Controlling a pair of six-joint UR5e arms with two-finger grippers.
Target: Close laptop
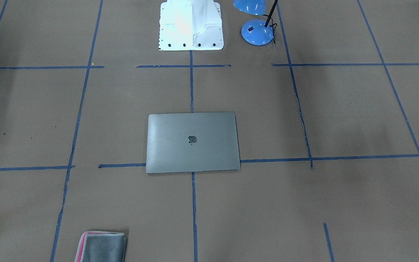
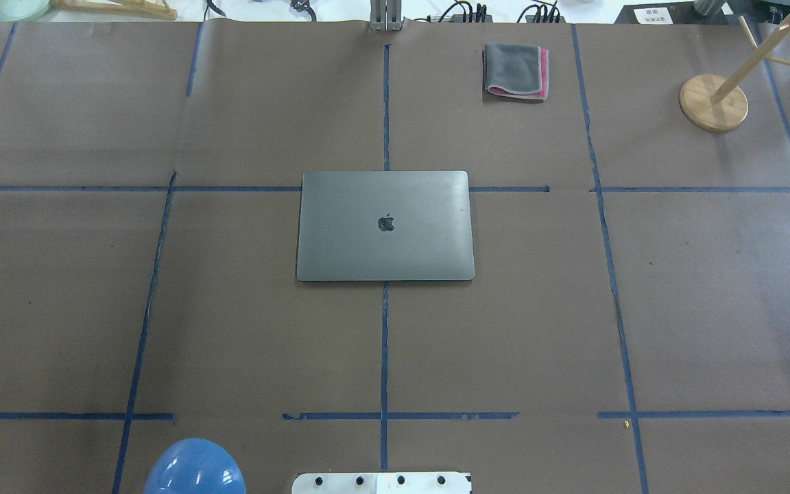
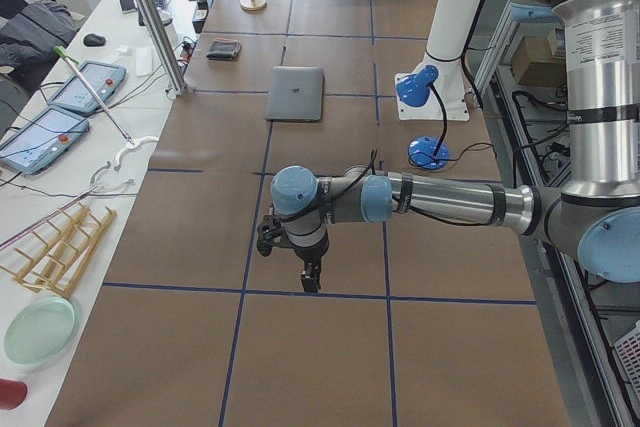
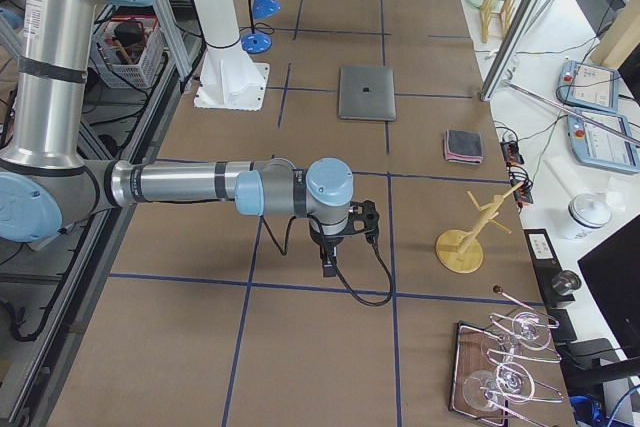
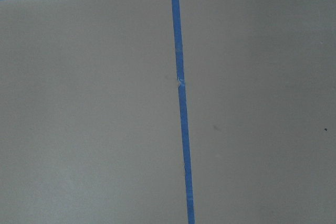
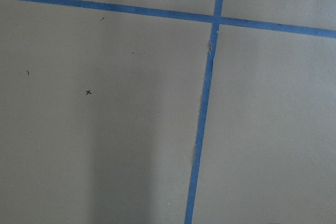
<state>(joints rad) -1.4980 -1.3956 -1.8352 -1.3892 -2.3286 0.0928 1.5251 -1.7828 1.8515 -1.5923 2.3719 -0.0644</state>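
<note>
**Lid down, arms out wide**

The laptop (image 2: pixel 385 225) lies flat at table centre, lid shut, logo up. Job looks done! My left gripper (image 3: pixel 311 280) and right gripper (image 4: pixel 328 265) hang well apart from it; released or clenched, I can't tell. The risk now is a needless press scuffing that lid, or a low sweep shoving it.

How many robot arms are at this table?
2. The left silver-and-blue metal arm reaches over one end of the brown table; the right arm reaches over the opposite end. None seems hidden.
</note>
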